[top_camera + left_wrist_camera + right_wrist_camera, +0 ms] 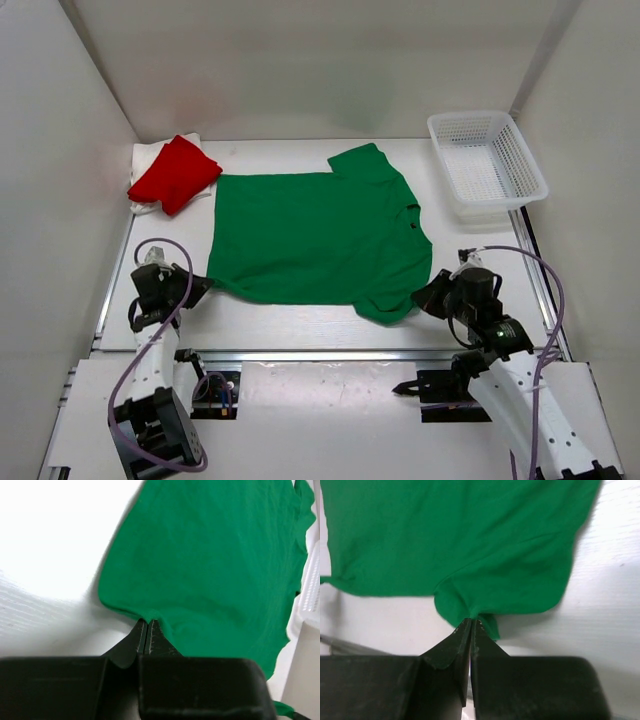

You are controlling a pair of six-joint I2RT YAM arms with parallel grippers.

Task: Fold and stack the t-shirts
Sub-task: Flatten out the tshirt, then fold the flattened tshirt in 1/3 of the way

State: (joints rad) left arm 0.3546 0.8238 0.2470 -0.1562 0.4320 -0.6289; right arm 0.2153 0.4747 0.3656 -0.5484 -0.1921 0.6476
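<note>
The left pincer (148,622) is shut on the near left corner of the green shirt (320,235) and the right pincer (471,622) on its near right corner, but each holds only a tiny bit of cloth, so a fast pull could let the shirt, spread on the worktop (300,322), slip free and crumple.

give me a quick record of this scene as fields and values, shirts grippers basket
green t-shirt: spread flat mid-table, collar toward the right
red t-shirt: folded, far left, lying on the cream-white t-shirt
cream-white t-shirt: mostly covered, only edges show
left gripper: fingers shut on the green t-shirt's near left hem corner
right gripper: fingers shut on the green t-shirt's near sleeve
basket: white mesh, far right, apart from the shirts
</note>
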